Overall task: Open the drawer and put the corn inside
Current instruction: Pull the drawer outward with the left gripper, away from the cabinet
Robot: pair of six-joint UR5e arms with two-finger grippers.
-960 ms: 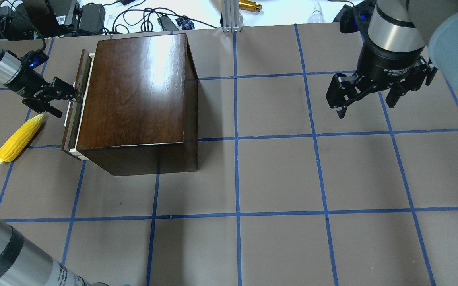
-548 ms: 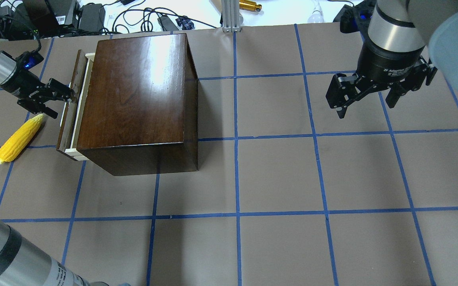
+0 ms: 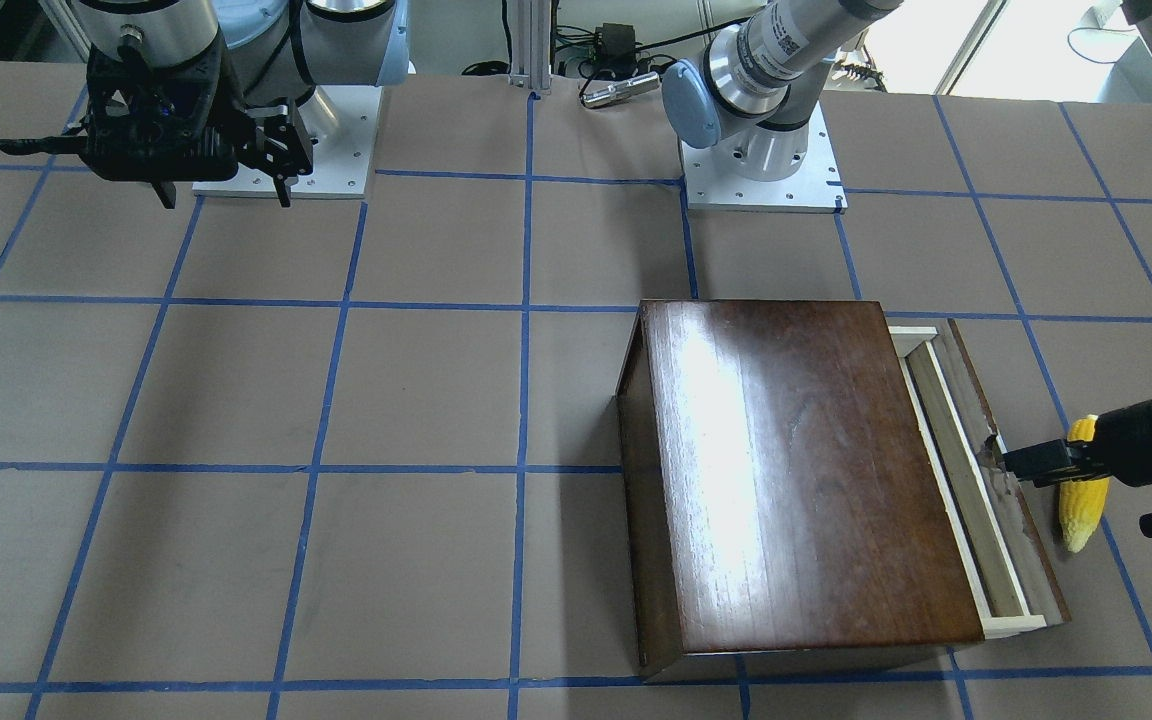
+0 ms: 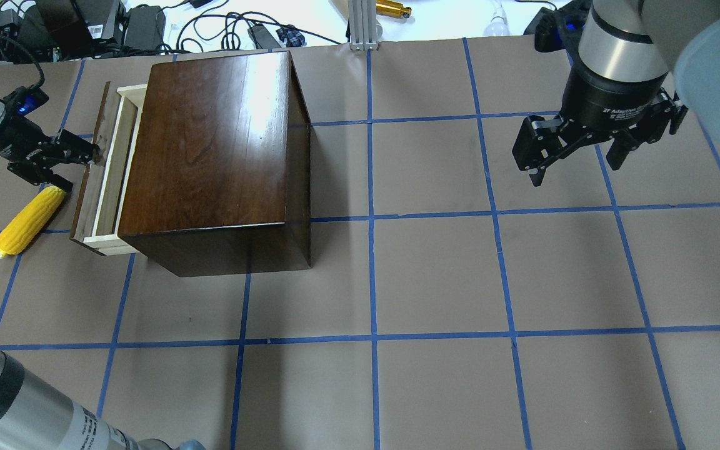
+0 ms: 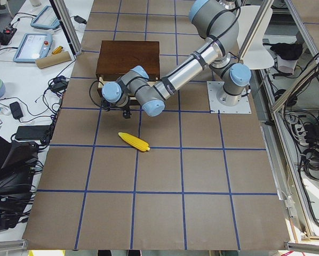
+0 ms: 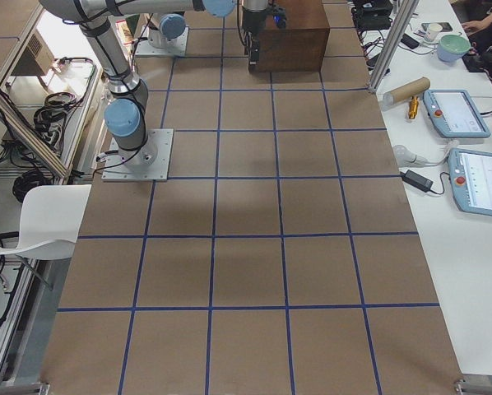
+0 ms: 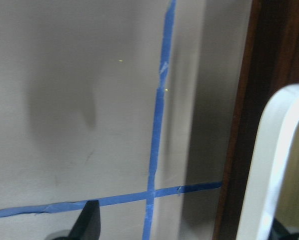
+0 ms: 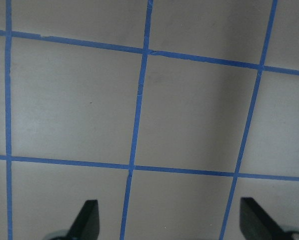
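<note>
Sliding out toward the table's left edge, the drawer now shows a wider strip of pale wood beside the box than it did half a second earlier. The left gripper has drawn back with it. Its jaws are apart, with one finger apparently hooked on the white handle and the other outside. The corn has not moved. It lies on the table just beside the drawer's dark front, on the left-edge side, its tip by the gripper. The right gripper hangs spread and empty toward the far right corner, unchanged. Opening is under way, but the gap still looks narrow for the corn. A further pull would bring the drawer's front closer to it.
</note>
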